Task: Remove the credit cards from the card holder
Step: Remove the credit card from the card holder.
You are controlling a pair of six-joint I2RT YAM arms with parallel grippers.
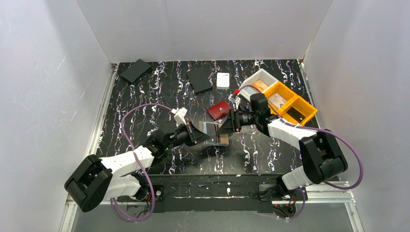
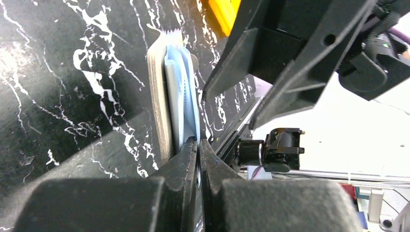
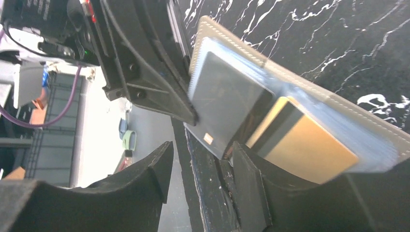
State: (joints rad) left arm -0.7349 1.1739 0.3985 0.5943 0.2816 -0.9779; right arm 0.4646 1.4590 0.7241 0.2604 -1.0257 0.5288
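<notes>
Above mid-desk (image 1: pixel 145 92), the card holder (image 3: pixel 309 92) is held open between your two arms. Your left gripper (image 2: pixel 198 145) has its jaws clenched on one edge of it. Your right gripper (image 3: pixel 202 151), jaws released, straddles a protruding card corner. The orange card (image 3: pixel 309 150) sits just beside that corner, its long axis pointing out of the sleeve.

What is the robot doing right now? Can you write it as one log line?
left jaws: shut on card holder | right jaws: open at holder's edge | orange card: inside holder

No text, label, brand, number or sign can be read on anything in these views.
</notes>
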